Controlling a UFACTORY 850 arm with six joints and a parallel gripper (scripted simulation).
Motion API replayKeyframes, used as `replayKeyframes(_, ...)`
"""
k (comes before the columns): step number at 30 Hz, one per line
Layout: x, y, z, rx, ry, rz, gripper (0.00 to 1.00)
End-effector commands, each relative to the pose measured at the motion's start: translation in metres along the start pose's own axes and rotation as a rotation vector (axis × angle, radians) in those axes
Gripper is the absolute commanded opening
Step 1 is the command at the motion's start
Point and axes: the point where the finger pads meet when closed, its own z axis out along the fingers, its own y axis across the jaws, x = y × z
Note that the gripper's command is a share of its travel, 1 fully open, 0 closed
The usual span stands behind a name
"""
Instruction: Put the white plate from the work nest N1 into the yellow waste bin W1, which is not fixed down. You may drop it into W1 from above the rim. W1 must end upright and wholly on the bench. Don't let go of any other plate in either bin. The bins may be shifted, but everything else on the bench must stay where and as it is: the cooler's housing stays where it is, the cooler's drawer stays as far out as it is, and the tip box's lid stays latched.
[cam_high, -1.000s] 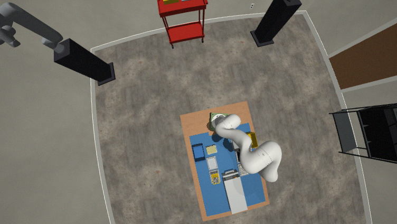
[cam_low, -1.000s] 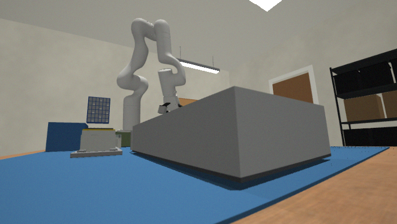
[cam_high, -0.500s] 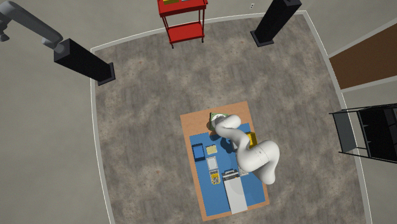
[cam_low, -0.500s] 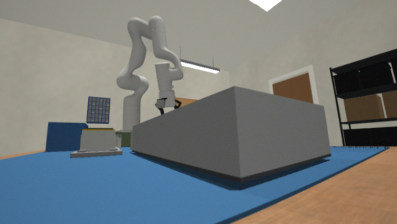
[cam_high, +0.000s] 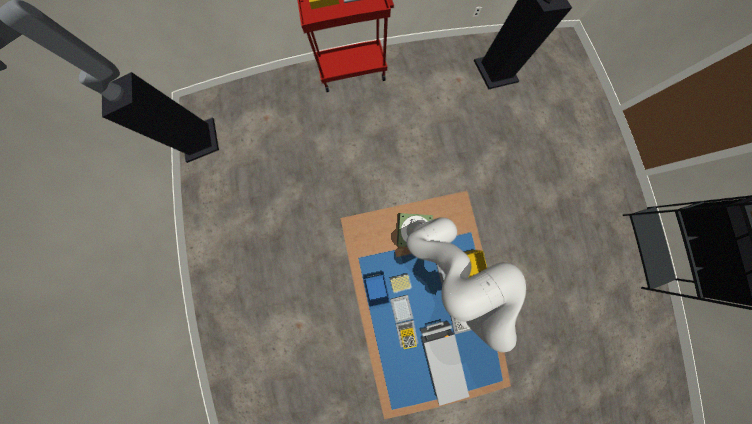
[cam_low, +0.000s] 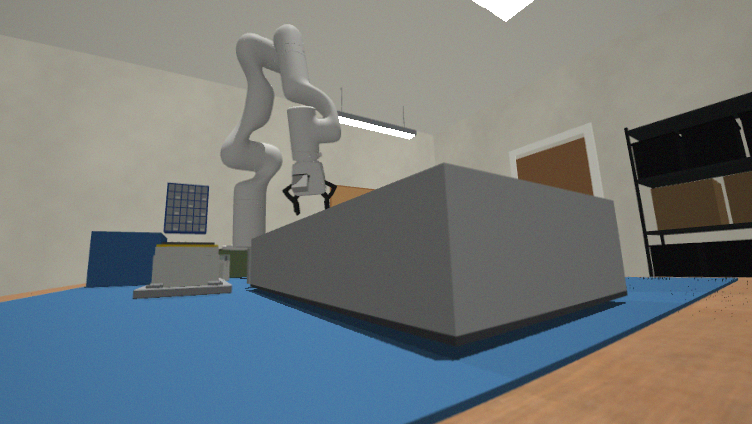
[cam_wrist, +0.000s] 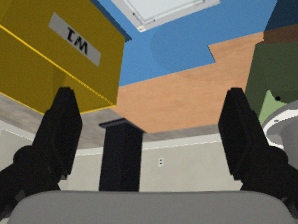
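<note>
The black-fingered pincer (cam_low: 312, 210) (cam_wrist: 150, 105) stands wide open with nothing between its fingers, above the wooden bench (cam_high: 363, 231) (cam_low: 705, 368) (cam_wrist: 165, 107). A white rectangular plate (cam_high: 401, 308) lies flat on the blue mat (cam_high: 410, 379) (cam_low: 157, 358) (cam_wrist: 175, 50), apart from the pincer, though I cannot tell whether its holder is N1. The yellow open-topped bin (cam_high: 476, 260) (cam_wrist: 100, 27) stands upright, well clear of the pincer's grip; its pale label (cam_wrist: 75, 40) reads "W1" (upside down in the wrist view). The white arm (cam_high: 481, 292) (cam_low: 250, 100) partly hides the bin from above and covers the pincer completely.
</note>
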Motion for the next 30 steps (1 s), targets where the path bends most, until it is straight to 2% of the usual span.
replayKeyframes(1,0.012,0.006,-0.009,-0.010,0.041,-0.062,1.00)
replayKeyframes(5,0.022,0.011,-0.016,-0.013,0.052,-0.079,1.00)
replayKeyframes(8,0.033,0.016,-0.025,-0.027,0.101,-0.151,1.00)
replayKeyframes(11,0.040,0.020,-0.030,-0.027,0.101,-0.151,1.00)
replayKeyframes(14,0.050,0.025,-0.038,-0.044,0.150,-0.222,1.00)
replayKeyframes(16,0.057,0.029,-0.044,-0.044,0.150,-0.222,1.00)
replayKeyframes(19,0.057,0.029,-0.044,-0.044,0.150,-0.222,1.00)
replayKeyframes(22,0.068,0.035,-0.053,-0.064,0.200,-0.292,1.00)
replayKeyframes(25,0.074,0.038,-0.059,-0.064,0.200,-0.292,1.00)
replayKeyframes(28,0.084,0.044,-0.068,-0.088,0.249,-0.362,1.00)
replayKeyframes(30,0.091,0.048,-0.074,-0.088,0.249,-0.362,1.00)
